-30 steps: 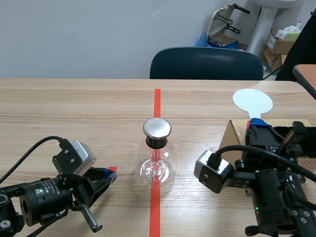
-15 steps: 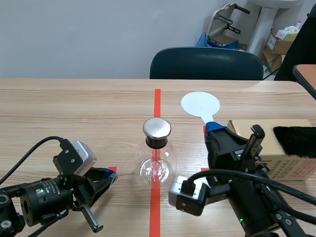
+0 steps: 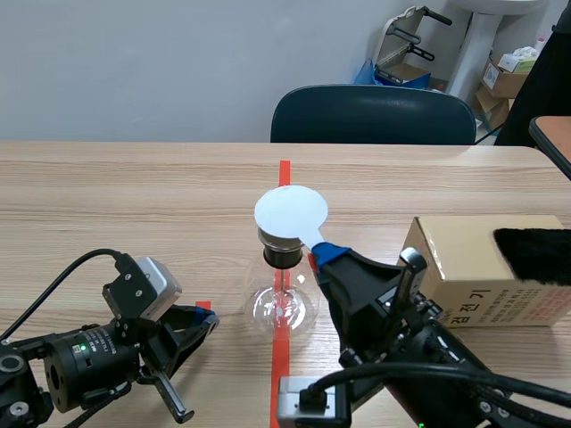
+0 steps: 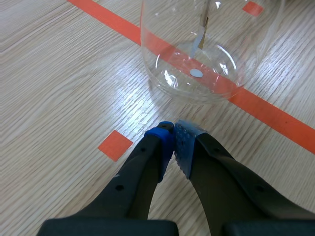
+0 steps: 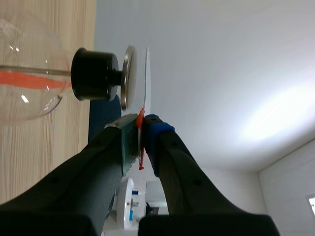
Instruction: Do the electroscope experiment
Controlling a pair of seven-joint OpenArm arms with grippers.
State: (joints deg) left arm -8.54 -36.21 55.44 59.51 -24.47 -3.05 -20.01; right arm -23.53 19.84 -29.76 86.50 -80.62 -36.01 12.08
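Here, white disc (image 3: 291, 212), over electroscope cap (image 5: 126, 73)

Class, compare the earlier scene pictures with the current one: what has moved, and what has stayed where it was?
The right gripper, shut on the white disc, carried it toward the robot's left, from above the cardboard box to just over the electroscope's metal cap. The left gripper stayed shut beside the glass flask. The flask, box and black fur stayed put.

Wooden table (image 3: 134, 196): glass flask (image 3: 283, 301), cardboard box (image 3: 473, 260)
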